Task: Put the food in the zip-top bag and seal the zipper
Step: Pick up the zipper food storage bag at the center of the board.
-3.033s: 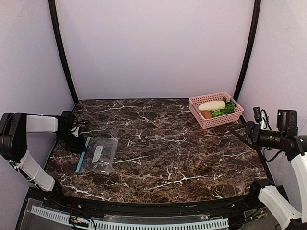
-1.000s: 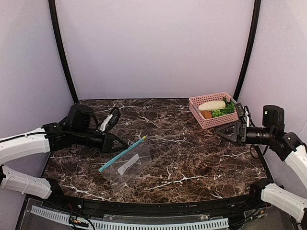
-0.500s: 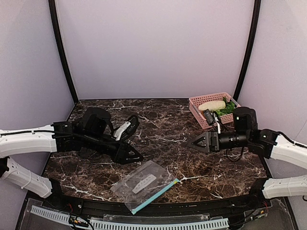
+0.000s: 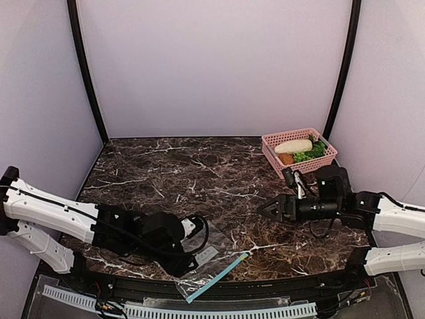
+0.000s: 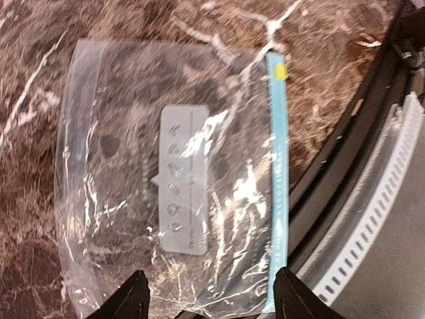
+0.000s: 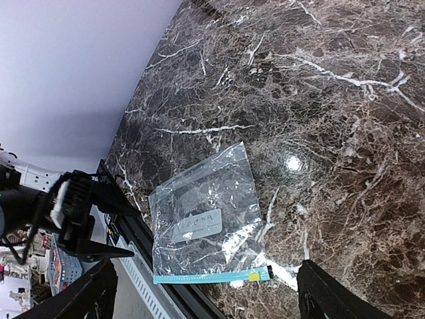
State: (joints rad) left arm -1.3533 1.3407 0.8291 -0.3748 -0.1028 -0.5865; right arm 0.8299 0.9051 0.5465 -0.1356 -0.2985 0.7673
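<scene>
The zip-top bag [image 4: 207, 266] lies flat and empty at the table's front edge, white label [image 5: 182, 179] facing up. Its teal zipper [image 5: 277, 179] runs along the side nearest the black table rim, and one end reaches over the rim. My left gripper [image 4: 192, 260] is open, its jaws wide apart on either side of the bag's end [image 5: 212, 271]. My right gripper [image 4: 260, 209] is open and empty. It hovers to the right of the bag and looks down on it [image 6: 206, 219]. The food, a brown-orange lump [image 4: 286, 159] and green leaves [image 4: 312, 151], sits in a pink basket [image 4: 302, 169].
The pink basket stands at the back right and also holds a long white piece [image 4: 293, 146]. A black rim and a white slotted rail [image 5: 372, 219] run just beyond the bag at the front edge. My left arm [image 4: 66, 216] lies low across the front left.
The left arm has carried the bag from the left side to the front centre edge and swung down beside it. The right gripper came in from the right toward the centre.
</scene>
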